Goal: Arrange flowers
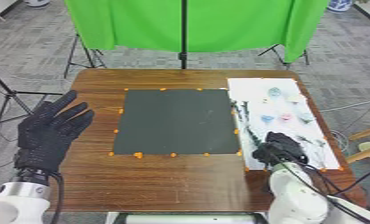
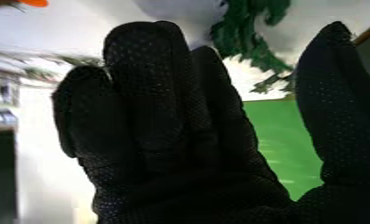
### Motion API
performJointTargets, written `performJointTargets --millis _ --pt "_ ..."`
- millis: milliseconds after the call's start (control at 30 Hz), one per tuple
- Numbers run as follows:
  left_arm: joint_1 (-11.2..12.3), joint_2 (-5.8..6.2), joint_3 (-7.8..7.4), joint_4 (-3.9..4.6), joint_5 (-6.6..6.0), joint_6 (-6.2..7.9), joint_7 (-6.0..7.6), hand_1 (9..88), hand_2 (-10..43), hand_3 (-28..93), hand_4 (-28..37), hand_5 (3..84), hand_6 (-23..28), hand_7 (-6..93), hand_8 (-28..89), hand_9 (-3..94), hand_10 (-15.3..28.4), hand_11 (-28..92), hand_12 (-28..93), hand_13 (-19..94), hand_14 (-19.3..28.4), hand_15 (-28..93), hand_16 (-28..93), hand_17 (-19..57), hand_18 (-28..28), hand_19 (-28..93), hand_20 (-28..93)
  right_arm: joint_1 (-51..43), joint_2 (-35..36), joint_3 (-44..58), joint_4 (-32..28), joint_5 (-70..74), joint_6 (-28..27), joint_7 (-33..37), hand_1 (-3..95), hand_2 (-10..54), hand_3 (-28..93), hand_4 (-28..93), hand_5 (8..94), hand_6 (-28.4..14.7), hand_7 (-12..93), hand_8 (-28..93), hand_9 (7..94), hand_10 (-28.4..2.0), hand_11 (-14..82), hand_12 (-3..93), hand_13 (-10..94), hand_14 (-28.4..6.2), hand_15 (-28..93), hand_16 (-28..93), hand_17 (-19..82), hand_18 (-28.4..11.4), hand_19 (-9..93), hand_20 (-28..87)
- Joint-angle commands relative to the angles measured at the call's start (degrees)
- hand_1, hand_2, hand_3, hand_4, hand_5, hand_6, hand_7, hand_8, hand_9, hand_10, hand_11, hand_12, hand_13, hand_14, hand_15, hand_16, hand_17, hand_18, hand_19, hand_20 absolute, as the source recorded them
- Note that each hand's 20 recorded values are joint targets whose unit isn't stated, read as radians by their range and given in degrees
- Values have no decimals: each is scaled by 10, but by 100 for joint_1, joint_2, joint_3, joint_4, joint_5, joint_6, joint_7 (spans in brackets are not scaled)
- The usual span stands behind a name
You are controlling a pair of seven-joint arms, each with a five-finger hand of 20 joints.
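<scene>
My right hand is over the near part of the white sheet, fingers partly curled, thumb well apart, holding nothing; my left hand is open at the table's left side. The small flower heads and green sprigs lie on that sheet, beside the dark mat, so I judge the arranging hardly begun, with the placing left to do.

Beyond my brown bench, I see a green cloth on a black stand; gray carpet surrounds the bench.
</scene>
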Motion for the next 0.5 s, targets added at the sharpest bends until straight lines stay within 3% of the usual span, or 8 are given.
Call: performJointTargets --millis 33,200,367,500 --pt "-17 10 32 48 6 -34 -19 205 85 771 -258 366 102 149 -94 332 215 268 117 245 283 478 -85 -83 284 607 -50 457 -163 -481 312 -329 -212 71 338 -70 670 -197 608 -91 140 -105 675 -206 277 159 741 -137 656 127 604 -119 932 30" --pt "11 33 28 53 -11 -23 48 205 85 771 -258 365 101 151 -94 332 216 267 117 245 283 477 -84 -83 284 607 -51 690 -190 -807 459 -321 -170 -11 344 -74 681 -204 611 -87 150 -107 682 -199 297 167 735 -133 662 129 575 -138 932 107" --pt "-29 46 -2 72 22 -87 -59 206 85 771 -259 365 101 150 -95 332 216 267 116 244 283 478 -84 -84 284 607 -51 707 -210 -1005 504 -362 -230 -124 380 -89 698 -212 647 -67 191 -116 722 -173 341 175 734 -124 652 125 513 -172 932 151" --pt "-62 63 4 73 17 -88 -40 206 85 771 -259 365 101 149 -94 331 215 266 116 243 283 476 -84 -84 284 606 -51 743 -282 -1025 599 -216 -286 -176 416 -95 713 -233 678 -50 227 -123 745 -154 386 187 741 -108 649 131 496 -180 932 158"
